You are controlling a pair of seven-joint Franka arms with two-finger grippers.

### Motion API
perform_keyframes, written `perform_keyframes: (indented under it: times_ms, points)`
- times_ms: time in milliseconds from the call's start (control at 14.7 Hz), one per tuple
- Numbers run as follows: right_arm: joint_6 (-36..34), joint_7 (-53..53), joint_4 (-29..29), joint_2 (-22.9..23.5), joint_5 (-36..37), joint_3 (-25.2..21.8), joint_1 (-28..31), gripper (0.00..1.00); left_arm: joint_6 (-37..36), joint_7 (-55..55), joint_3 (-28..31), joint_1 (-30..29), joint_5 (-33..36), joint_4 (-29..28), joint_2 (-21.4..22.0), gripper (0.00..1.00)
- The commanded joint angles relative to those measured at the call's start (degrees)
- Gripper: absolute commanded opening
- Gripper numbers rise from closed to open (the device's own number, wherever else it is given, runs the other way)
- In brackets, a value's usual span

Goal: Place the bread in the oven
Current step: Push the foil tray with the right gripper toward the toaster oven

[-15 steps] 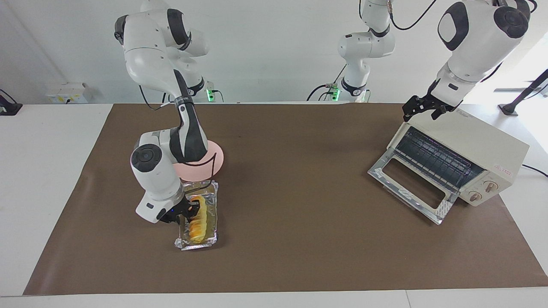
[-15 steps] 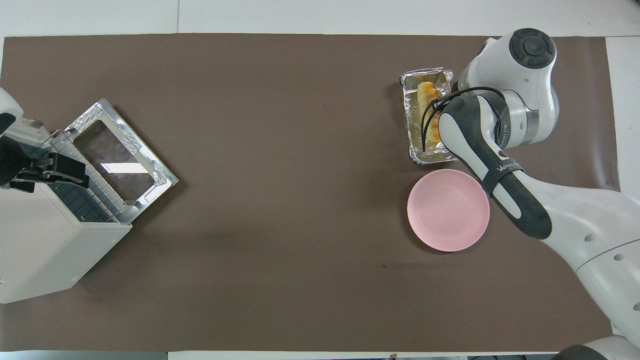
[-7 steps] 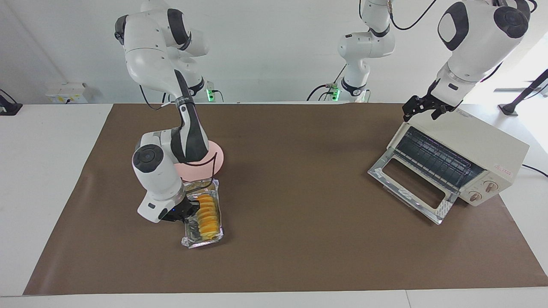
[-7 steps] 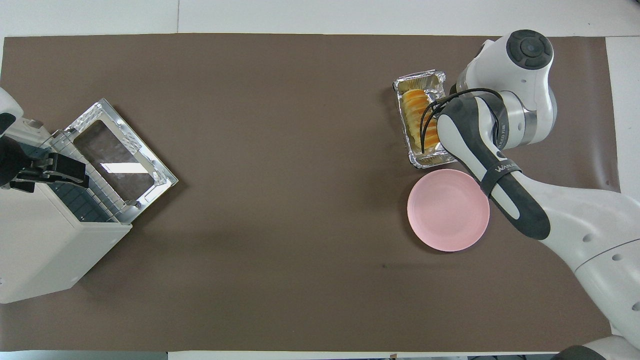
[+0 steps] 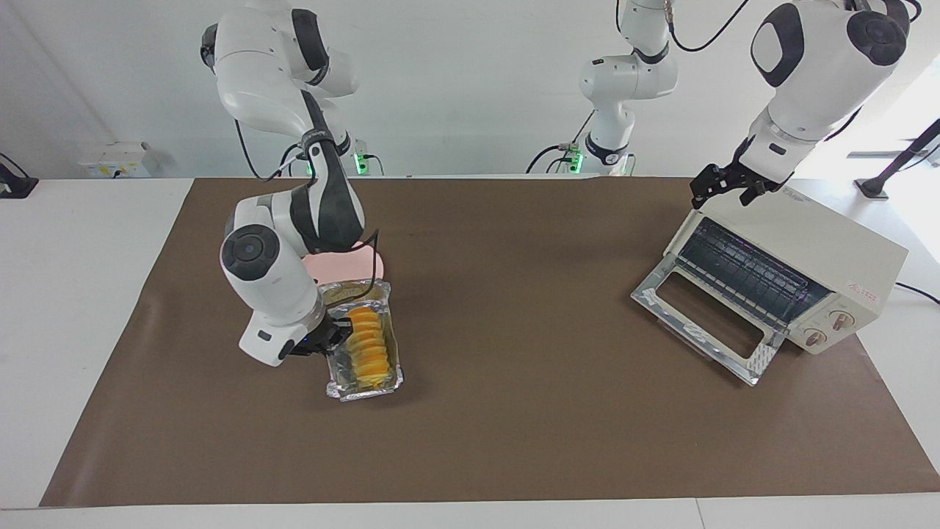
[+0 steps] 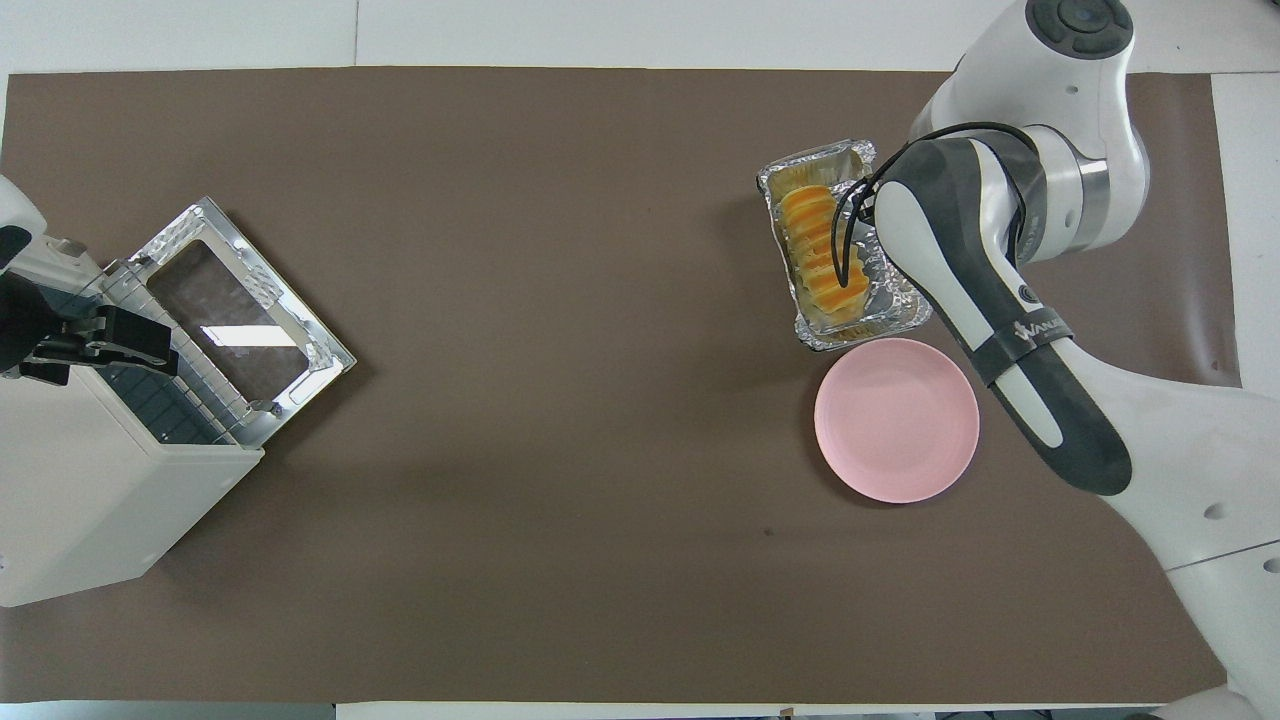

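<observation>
I read "WANLE" on the band (image 6: 1040,328) round my right arm; the oven (image 5: 844,253)'s red logo stays illegible.

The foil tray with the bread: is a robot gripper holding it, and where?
Yes. The right gripper pinches the foil tray by its long side rim; the bread lies inside.

Bread (image 6: 815,252) in foil tray (image 6: 905,305)

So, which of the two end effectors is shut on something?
The right end effector: it grips the side wall of the foil tray that holds the bread. The left end effector is open above the oven, holding nothing.
</observation>
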State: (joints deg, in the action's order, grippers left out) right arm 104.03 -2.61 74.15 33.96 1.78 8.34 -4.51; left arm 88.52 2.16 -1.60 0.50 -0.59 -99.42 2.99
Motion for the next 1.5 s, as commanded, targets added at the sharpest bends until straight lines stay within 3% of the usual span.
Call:
perform_keyframes:
  times_ms: [0,340,612,1088,1429]
  points:
    - [-5.92,11.17,-5.41,0.23,-0.99,0.09,-6.27,0.00,0.87,0.12,0.02,0.03,1.03,-0.77,0.79,1.00]
    - [-4.63,28.69,-5.60,0.32,-2.03,0.10,-17.71,0.00,0.87,0.21,0.02,0.03,1.03,-0.77,0.71,1.00]
    - [3.26,38.10,-1.74,0.67,-2.92,0.10,-22.99,0.00,0.87,0.21,0.02,0.03,1.03,-0.77,0.71,1.00]
    - [22.25,36.28,15.21,-3.37,-2.83,0.18,-24.58,0.00,0.87,0.21,0.02,-0.06,1.03,-0.77,0.71,1.00]
    - [30.24,33.72,21.54,-4.95,-2.74,0.10,-24.67,0.00,0.87,0.21,0.02,-0.06,1.03,-0.77,0.79,1.00]
